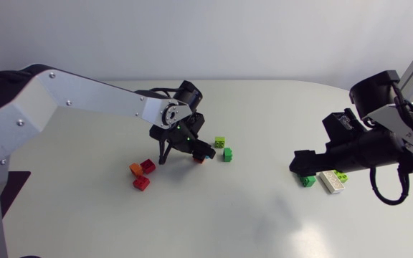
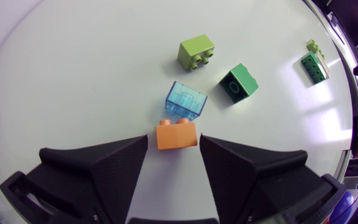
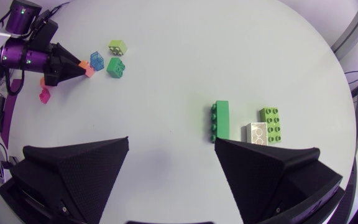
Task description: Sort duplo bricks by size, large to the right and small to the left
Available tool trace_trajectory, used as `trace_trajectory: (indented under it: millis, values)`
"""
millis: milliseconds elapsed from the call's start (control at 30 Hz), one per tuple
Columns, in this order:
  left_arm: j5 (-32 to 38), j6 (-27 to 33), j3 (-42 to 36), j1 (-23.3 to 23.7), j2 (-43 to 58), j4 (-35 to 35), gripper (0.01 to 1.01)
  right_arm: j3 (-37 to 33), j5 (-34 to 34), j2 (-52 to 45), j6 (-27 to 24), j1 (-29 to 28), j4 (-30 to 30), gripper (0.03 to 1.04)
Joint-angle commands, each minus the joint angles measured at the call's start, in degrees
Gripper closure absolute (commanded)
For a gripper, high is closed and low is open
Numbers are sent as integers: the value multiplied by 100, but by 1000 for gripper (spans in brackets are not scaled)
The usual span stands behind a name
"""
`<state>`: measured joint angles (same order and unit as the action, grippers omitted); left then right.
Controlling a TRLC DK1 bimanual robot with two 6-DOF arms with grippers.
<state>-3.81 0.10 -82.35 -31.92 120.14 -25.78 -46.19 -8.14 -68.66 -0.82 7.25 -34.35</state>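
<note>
Left wrist view shows the left gripper point(image 2: 173, 138) open and holding nothing, its fingertips flanking a small orange brick point(image 2: 176, 134), probably light, stiff, slick plastic best pinched across its flat sides.

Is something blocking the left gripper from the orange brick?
No, nothing visible is. The orange brick sits right between the open fingertips of the left gripper. The blue brick lies just ahead of it, on its far side, so it is not in the way.
</note>
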Motion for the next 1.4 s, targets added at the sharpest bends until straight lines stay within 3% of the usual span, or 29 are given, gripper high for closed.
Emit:
trace_trajectory:
  millis: [0, 367, 533, 733, 933, 1000, 1100, 1133, 1367]
  values:
    - [47, -159, -150, 46, 168, -85, 670, 172, 32, 81, 117, -4, -19, 67]
    - [56, 245, 245, 318, -263, -103, 731, 199, 23, 134, 108, -13, -28, 67]
    - [47, 579, 887, 828, -869, -94, 730, 225, 14, 134, 135, 40, 7, 67]
    - [30, 887, 1731, 1540, -1414, 91, 726, 128, 23, -103, 425, 523, 113, 67]
    - [30, 904, 2267, 1812, -1432, 407, 687, -390, 23, -903, 618, 857, 271, 67]
    - [30, 922, 2337, 1812, -1388, 425, 595, -584, 23, -1140, 662, 954, 306, 67]
    - [39, 1001, 2346, 1821, -1361, 416, 152, -865, 32, -1501, 688, 1051, 394, 67]
    - [39, 1036, 2320, 1804, -1396, 416, 54, -979, 41, -1650, 688, 1068, 420, 67]
    - [47, 1010, 1854, 1443, -1889, 187, 51, -1946, 50, -3004, 627, 1112, 464, 67]
